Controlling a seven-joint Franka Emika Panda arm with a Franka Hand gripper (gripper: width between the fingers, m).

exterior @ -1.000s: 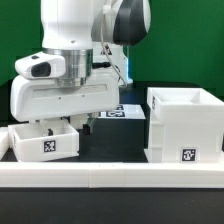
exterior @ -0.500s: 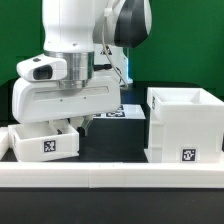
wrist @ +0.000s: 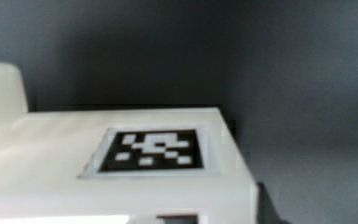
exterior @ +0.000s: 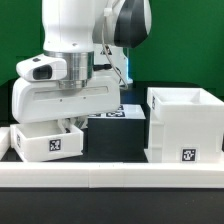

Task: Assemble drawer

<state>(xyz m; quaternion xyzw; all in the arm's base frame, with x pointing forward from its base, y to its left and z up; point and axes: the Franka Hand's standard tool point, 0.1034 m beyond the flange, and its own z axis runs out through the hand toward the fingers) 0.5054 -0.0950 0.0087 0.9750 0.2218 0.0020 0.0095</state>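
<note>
small white plastic open-top tray (exterior: 45,142) is seen at the exterior view's left, under the hand (exterior: 71,124), which grips its wall. tall white boxy housing (exterior: 183,122) is set well apart across open black worktop (exterior: 115,140).

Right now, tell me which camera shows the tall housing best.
The exterior view: the housing stands whole at its right, open top and tag visible. The wrist view shows only a white tagged surface; whether that is the housing, I cannot tell.
</note>
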